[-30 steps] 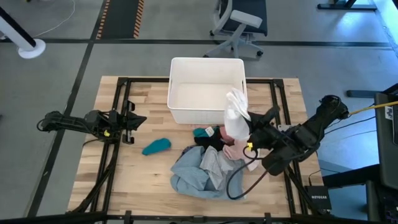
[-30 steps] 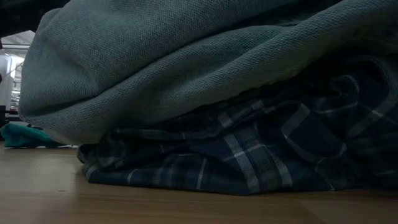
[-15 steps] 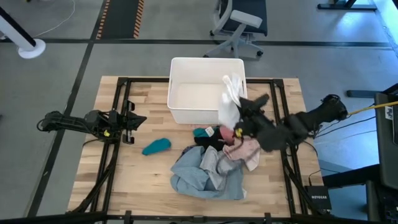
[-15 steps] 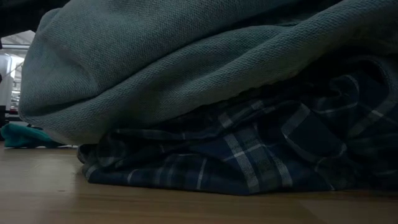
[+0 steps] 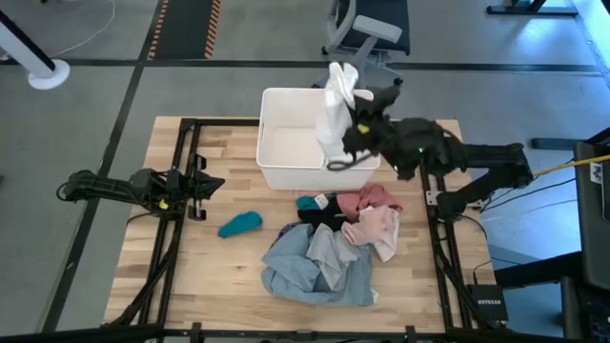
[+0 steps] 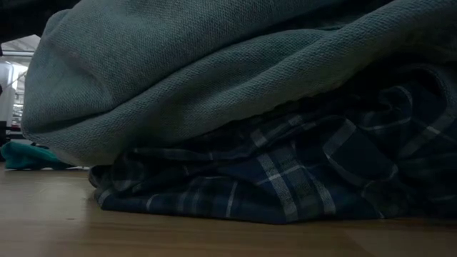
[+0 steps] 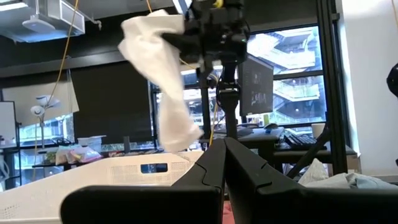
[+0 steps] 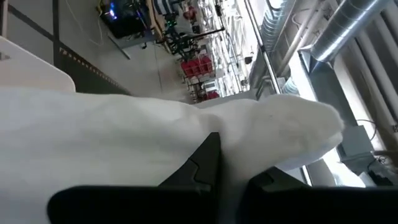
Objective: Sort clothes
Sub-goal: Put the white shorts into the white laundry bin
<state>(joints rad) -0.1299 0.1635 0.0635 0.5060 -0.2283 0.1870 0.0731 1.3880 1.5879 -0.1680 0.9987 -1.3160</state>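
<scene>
A: The wooden table [image 5: 191, 276] holds a white bin [image 5: 286, 143] at 12 o'clock.
B: And the white garment [image 5: 335, 107]?
A: It hangs lengthwise, pointing down over the bin's 3 o'clock side, pinched in the right gripper [image 5: 355, 122], arm stretched from 3 o'clock.
B: The left gripper [image 5: 202, 186]?
A: Closed, empty, parked at 9 o'clock.

From table height I see mostly cloth. A grey-blue shirt [image 6: 214, 78] fills the upper part of my view, its thick knit folded over in a heavy roll. Under it, touching it, lies a plaid shirt [image 6: 285, 178], dark blue with pale lines, crumpled flat on the wooden table [image 6: 107, 232]. Far to the left, well apart from the pile, a teal piece [image 6: 25, 155] rests on the tabletop. Behind it I get a sliver of bright room.
</scene>
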